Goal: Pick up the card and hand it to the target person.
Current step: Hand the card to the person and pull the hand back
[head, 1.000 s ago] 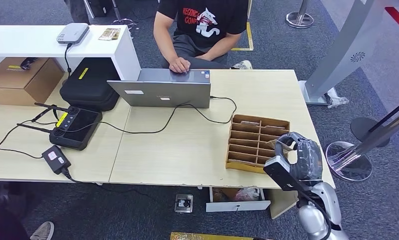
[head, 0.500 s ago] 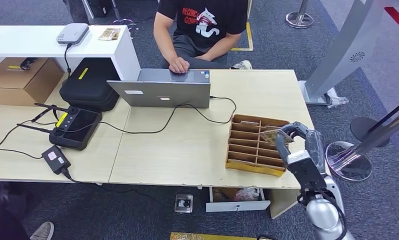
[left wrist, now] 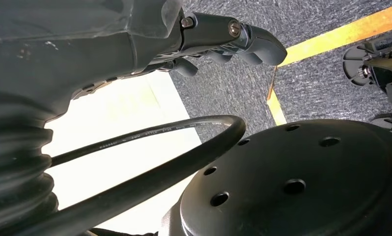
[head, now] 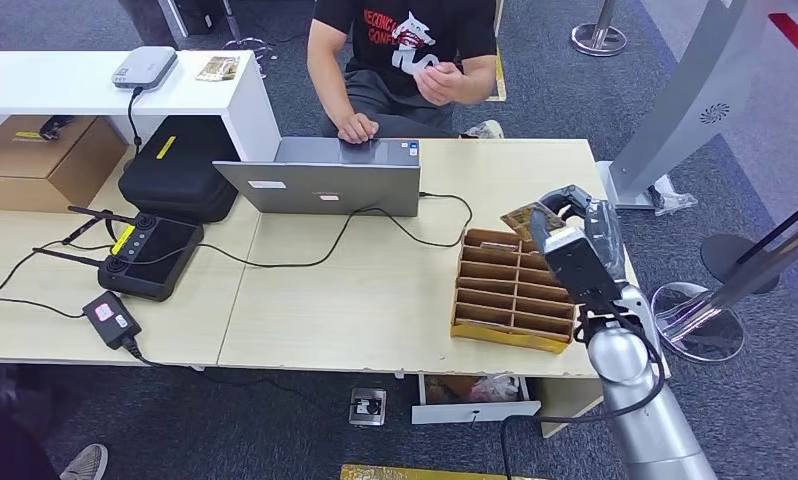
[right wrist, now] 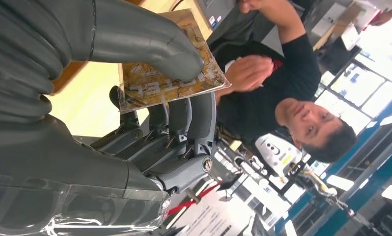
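right hand (head: pixel 572 228) risen past the organizer (head: pixel 516 289), toward the person (head: pixel 405 50); card (head: pixel 521 217) pinched between thumb and fingers.

Your right hand's thumb (right wrist: pixel 150 46) covers part of the card (right wrist: pixel 169 81), so its printed lettering reads only in fragments. The person (head: pixel 405 55) is cut off at the head view's top edge above the shoulders. The left hand (left wrist: pixel 135 39) runs off its wrist picture's edge, its fingers mostly hidden.
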### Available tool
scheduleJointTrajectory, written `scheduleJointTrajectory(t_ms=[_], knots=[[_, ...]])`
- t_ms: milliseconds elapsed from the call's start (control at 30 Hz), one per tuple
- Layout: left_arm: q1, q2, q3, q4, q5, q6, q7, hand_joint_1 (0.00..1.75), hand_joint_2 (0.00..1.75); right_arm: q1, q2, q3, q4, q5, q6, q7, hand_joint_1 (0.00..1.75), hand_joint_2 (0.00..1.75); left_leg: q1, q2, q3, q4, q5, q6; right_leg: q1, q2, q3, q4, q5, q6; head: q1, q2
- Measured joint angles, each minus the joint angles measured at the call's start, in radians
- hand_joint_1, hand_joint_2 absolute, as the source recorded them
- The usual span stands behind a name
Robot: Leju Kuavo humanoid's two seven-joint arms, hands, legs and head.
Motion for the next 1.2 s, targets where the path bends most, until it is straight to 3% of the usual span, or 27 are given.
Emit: scheduleJointTrajectory(t_ms=[400, 500, 633, 1200], knots=[[-0.002, 0.001, 0.0, 0.002, -0.004, 0.001, -0.002, 0.0, 1.75, -0.154, 0.048, 0.039, 0.219, -0.016, -0.015, -0.01, 1.45, 1.75, 0.0, -0.002, 0.0, 0.0, 0.001, 0.0, 0.0, -0.002, 0.0, 0.0, 0.0, 0.0, 0.0, 0.0], [-0.002, -0.001, 0.0, 0.003, -0.004, 0.003, -0.003, 0.0, 1.75, -0.183, 0.059, 0.048, 0.262, -0.013, -0.028, -0.019, 1.37, 1.75, 0.0, -0.002, 0.0, 0.0, 0.001, 0.0, 0.0, -0.002, 0.001, 0.0, 0.0, 0.0, 0.0, 0.0], [-0.003, 0.0, 0.0, 0.003, -0.017, 0.005, -0.004, 0.0, 1.75, -0.202, 0.066, 0.057, 0.304, -0.01, -0.041, -0.022, 0.02, 1.75, 0.0, -0.004, -0.001, 0.0, 0.001, -0.001, 0.0, -0.004, 0.001, 0.001, -0.001, 0.0, 0.0, 0.0], [-0.003, 0.007, 0.001, 0.001, -0.033, 0.007, -0.012, 0.0, 1.75, -0.187, 0.041, 0.068, 0.323, -0.016, -0.05, -0.039, 0.0, 1.75, 0.001, -0.005, 0.0, 0.0, 0.001, -0.001, 0.001, -0.005, 0.002, 0.0, -0.001, 0.0, 0.0, 0.0]])
